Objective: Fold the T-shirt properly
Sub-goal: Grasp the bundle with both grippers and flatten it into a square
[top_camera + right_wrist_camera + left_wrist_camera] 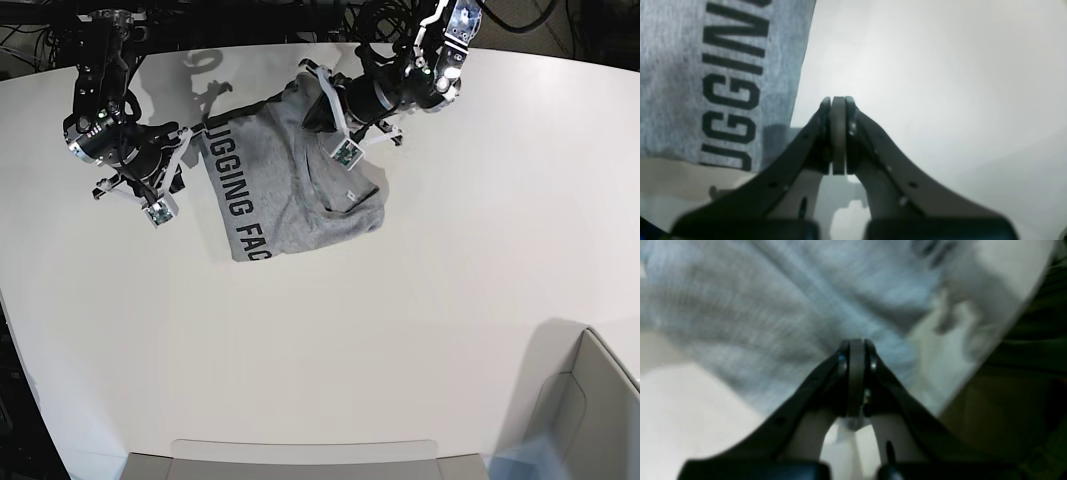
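Seen from above: large heather-grey short-sleeved cotton T-shirt [290, 180], partly folded and rumpled, lying on the far half of the white round-edged table [330, 350], lettered side up along its left edge.

Left gripper [857, 346], black, with pads pressed together, moving well above the shirt's upper right part near the collar; no cloth visibly pinched between the tips, though the left wrist view is blurred and cannot settle that beyond doubt.

Right gripper [838, 101], likewise closed on nothing, hanging over bare table just beside the printed edge of the shirt.

Judged to be midway through the fold, with a loose flap bunched on the right side and the outline not yet a clean rectangle.

Best done by opening both pincers first, taking the two corners of one edge at matching height, lifting only enough to clear the table, carrying the edge across in one even pass, and laying it down square so no crease is trapped beneath. Likely risk: pinching two layers at once and dragging the whole garment.

Legible print, black block capitals: "UGGING" running along the hem edge in the right wrist view; "UGGING FAC" from the base view, with the rest hidden by the fold.

No brand tag readable.
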`<state>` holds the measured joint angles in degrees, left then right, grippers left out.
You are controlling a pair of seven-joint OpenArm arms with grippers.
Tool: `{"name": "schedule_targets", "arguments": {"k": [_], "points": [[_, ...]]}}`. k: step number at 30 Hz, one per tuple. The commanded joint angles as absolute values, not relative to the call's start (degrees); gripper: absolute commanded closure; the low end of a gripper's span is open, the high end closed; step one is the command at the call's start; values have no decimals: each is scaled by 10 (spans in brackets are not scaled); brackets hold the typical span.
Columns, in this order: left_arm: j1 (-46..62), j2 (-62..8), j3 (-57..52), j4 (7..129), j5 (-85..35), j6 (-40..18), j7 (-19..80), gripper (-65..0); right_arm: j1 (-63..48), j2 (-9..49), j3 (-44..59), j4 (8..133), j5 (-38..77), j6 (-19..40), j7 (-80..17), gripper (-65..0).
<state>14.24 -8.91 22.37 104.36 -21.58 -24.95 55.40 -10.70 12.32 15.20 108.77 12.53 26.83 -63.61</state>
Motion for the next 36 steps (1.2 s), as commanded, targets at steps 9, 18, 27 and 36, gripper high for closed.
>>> {"name": "schedule_targets", "arguments": {"k": [9,18,27,36], "points": [[94,-91,49,1015,-183,-250,546,0,-112,128,190,1101,130,273,-628,0],[103,-83,23,1132,-198,-255,547,0,-110,124,185,1101,130,273,-627,0],[99,-80,171,1059,-202,-255,516,0,-104,124,189,1101,130,273,-629,0],[-28,-82,187,929,-202,-250,515,0,-116,129,189,1102,130,273,-628,0]]}}
